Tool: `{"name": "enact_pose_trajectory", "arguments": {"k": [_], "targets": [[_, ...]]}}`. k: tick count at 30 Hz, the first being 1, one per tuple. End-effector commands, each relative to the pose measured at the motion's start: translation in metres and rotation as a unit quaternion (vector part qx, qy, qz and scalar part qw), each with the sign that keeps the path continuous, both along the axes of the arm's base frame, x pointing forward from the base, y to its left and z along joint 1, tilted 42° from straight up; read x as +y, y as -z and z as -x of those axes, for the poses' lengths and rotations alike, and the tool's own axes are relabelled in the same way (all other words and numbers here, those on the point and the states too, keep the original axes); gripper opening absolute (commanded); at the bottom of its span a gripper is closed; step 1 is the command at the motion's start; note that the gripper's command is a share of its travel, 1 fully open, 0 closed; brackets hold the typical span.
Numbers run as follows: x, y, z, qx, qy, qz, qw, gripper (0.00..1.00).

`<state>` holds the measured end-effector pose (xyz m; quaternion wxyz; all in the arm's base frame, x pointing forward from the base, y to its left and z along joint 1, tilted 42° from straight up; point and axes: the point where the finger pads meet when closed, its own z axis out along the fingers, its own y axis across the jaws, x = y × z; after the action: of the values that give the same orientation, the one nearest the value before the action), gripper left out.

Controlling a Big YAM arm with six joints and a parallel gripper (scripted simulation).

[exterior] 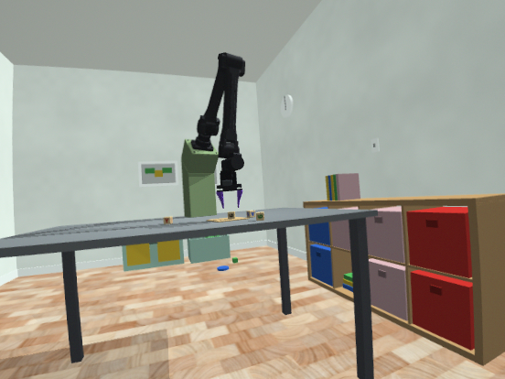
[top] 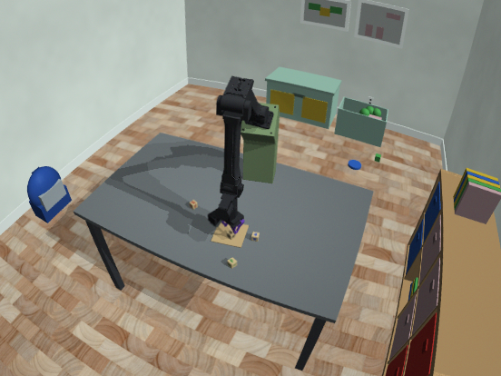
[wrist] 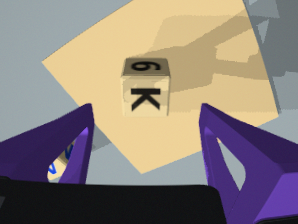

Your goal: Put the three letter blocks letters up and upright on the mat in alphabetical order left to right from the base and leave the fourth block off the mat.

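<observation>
Tan mat [wrist: 173, 43] (purple jaws), grey table [top: 309, 236].

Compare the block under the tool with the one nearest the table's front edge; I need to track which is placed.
The block under the tool lies on the mat; the front block lies on bare table, off the mat. The first sits below the open tool; the front one stands apart from the arm. Its top mark looks green; the mat block's looks dark. Both are small tan cubes.

K block [wrist: 145, 91] flat on mat [wrist: 100, 63]

a blue backpack [top: 46, 192] leans against the wall, beside the table [top: 318, 236].
</observation>
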<state>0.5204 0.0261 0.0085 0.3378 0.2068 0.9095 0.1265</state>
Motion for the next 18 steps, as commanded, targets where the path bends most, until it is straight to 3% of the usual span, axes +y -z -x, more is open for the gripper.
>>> {"name": "enact_pose_trajectory", "arguments": {"k": [1, 18], "targets": [[0.0047, 0.0022, -0.0058, -0.004, 0.001, -0.003, 1.0, 0.64], [0.0048, 0.0049, -0.007, -0.003, 0.001, -0.002, 1.0, 0.64]]}}
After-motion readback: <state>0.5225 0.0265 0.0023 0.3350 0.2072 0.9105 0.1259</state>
